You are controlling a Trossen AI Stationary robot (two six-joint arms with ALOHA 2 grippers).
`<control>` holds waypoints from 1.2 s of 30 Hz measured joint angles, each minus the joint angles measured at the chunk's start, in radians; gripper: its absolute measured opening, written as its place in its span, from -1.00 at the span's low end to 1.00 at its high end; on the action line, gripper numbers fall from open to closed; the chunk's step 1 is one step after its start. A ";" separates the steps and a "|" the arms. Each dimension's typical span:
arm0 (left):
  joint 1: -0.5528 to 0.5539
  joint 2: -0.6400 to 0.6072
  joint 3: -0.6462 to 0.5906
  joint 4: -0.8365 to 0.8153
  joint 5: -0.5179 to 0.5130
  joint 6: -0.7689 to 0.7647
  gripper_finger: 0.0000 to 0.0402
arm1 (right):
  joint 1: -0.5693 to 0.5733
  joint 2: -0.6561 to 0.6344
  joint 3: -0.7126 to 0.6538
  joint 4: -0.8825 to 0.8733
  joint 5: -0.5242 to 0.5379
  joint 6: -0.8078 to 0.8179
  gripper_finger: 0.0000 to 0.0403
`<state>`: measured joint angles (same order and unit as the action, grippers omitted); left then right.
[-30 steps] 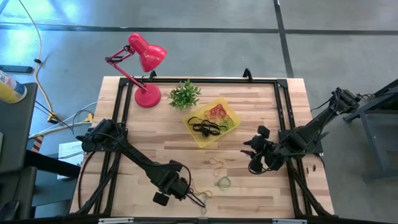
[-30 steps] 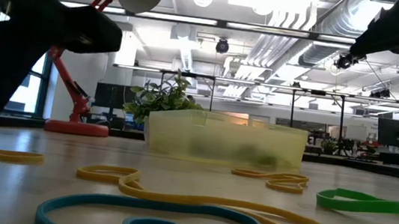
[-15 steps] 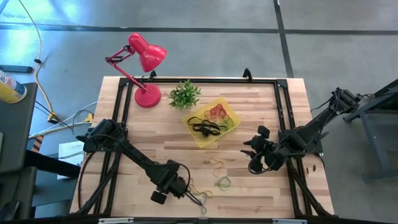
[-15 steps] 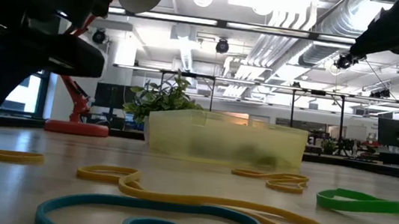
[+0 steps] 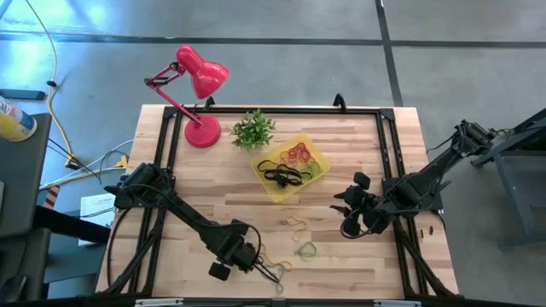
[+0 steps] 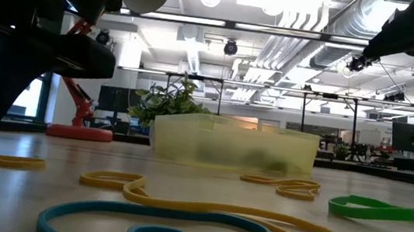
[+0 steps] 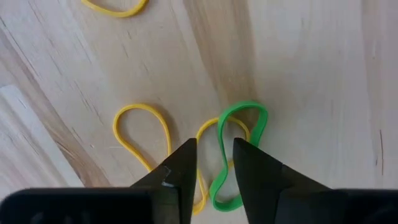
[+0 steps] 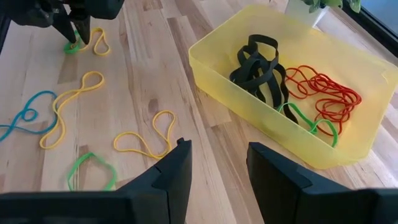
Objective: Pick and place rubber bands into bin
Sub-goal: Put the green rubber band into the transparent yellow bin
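Dark fingers of the left tool (image 7: 214, 171) stand narrowly parted, straddling a green rubber band (image 7: 239, 149) on the tabletop (image 7: 311, 74), gripping nothing yet. Yellow bands (image 7: 142, 134) lie alongside. The right tool (image 8: 214, 165) hovers open and empty near the yellow bin (image 8: 249, 118).

Wooden table (image 5: 358, 145): bin (image 5: 291, 167), loose rubber bands (image 5: 298, 223).

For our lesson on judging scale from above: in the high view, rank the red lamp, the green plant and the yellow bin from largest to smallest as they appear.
1. Red lamp, sprawling widest with its arm and base.
2. Yellow bin, nearly as large, so its rank against the lamp is unsure.
3. Green plant, clearly the smallest.
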<state>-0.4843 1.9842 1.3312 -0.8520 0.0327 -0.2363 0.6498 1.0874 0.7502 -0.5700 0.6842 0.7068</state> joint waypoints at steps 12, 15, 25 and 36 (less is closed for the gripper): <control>0.000 0.000 0.000 0.025 0.000 0.009 -0.86 | 0.000 0.000 0.000 -0.013 -0.002 0.002 -0.28; 0.000 0.000 0.000 0.026 0.007 0.024 -0.84 | 0.000 0.000 0.000 -0.016 -0.002 0.002 -0.28; 0.000 0.000 0.000 0.028 0.004 0.030 -0.65 | 0.000 0.000 0.000 -0.017 -0.003 0.003 -0.28; 0.000 0.027 0.003 0.048 0.019 0.031 -0.70 | 0.000 0.000 0.000 -0.019 -0.002 0.010 -0.28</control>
<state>-0.4847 2.0109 1.3342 -0.8040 0.0521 -0.2058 0.6495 1.0874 0.7502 -0.5886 0.6819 0.7173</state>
